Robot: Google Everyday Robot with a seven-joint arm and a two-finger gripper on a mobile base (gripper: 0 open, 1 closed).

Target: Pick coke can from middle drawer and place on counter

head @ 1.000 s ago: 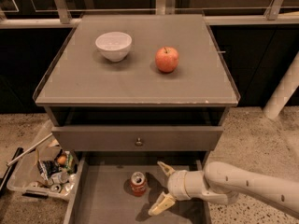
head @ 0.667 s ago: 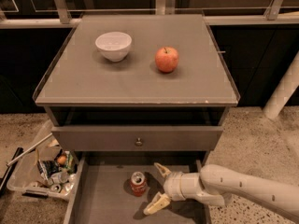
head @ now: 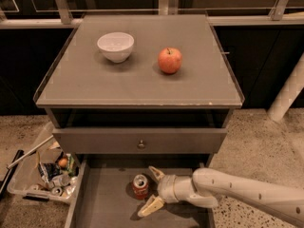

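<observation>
The coke can (head: 140, 186), red with a silver top, stands upright in the open middle drawer (head: 104, 203), a shallow grey tray at the bottom of the view. My gripper (head: 152, 190) reaches in from the right on a white arm. It is open, with one finger (head: 156, 173) behind the can and the other finger (head: 151, 206) in front of it. The can sits just left of the gap between them. The counter (head: 137, 80) is the wide grey cabinet top above.
A white bowl (head: 115, 46) and a red-yellow apple (head: 169, 60) sit on the counter. A closed drawer front with a round knob (head: 140, 144) is above the open drawer. A clear bin of scrap cans (head: 45, 175) stands on the floor at left.
My gripper has moved left toward the can, so its open fingers now flank the can's right side. The can has not moved.
</observation>
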